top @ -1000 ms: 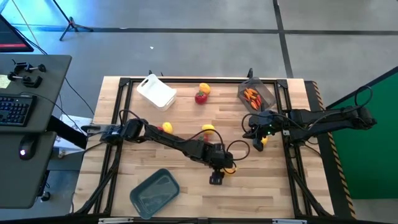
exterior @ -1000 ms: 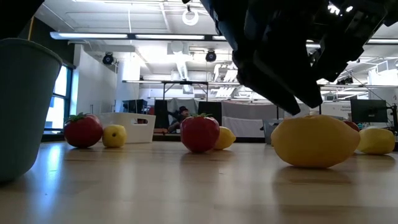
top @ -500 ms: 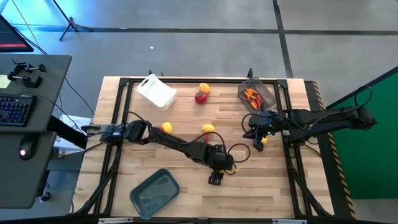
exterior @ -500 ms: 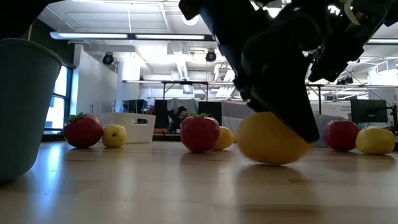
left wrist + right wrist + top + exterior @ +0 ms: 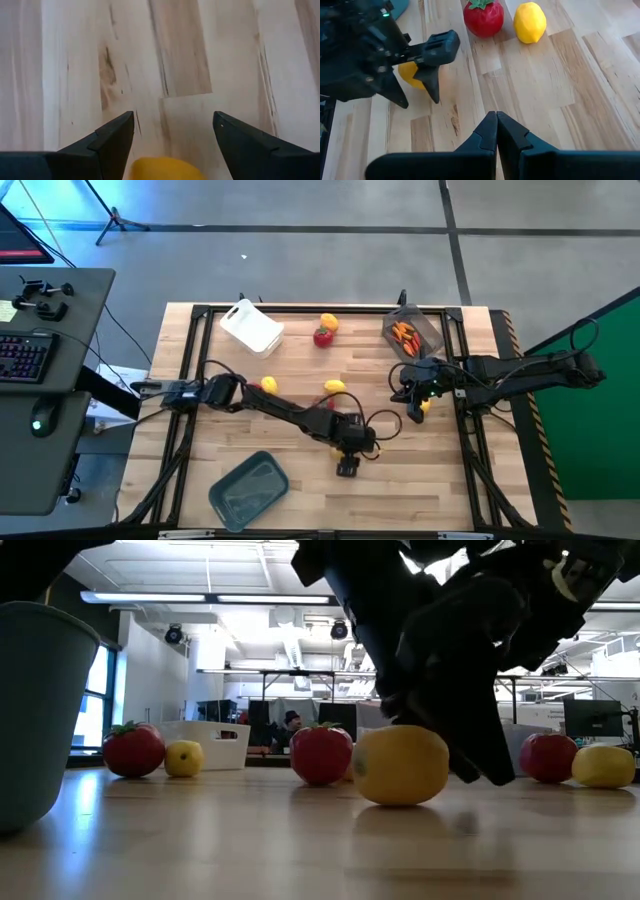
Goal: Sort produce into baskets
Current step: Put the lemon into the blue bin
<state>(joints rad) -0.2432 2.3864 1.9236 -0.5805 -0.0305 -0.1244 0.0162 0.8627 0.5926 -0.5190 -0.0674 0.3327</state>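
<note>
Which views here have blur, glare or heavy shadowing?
Low view: the left gripper is a dark backlit mass against bright ceiling lights, its edges smeared; the yellow fruit shows clearly. Left wrist view: that fruit is soft. High view: evenly lit.

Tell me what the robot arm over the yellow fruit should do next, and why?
Probably get the fruit between its jaws, then close them. The left gripper is down at the wooden table with its jaws wide open, and the yellow fruit sits beside them, resting on the wood and not yet pinched. Closing then would grip it so it can be lifted toward a basket. The right gripper waits shut nearby.
</note>
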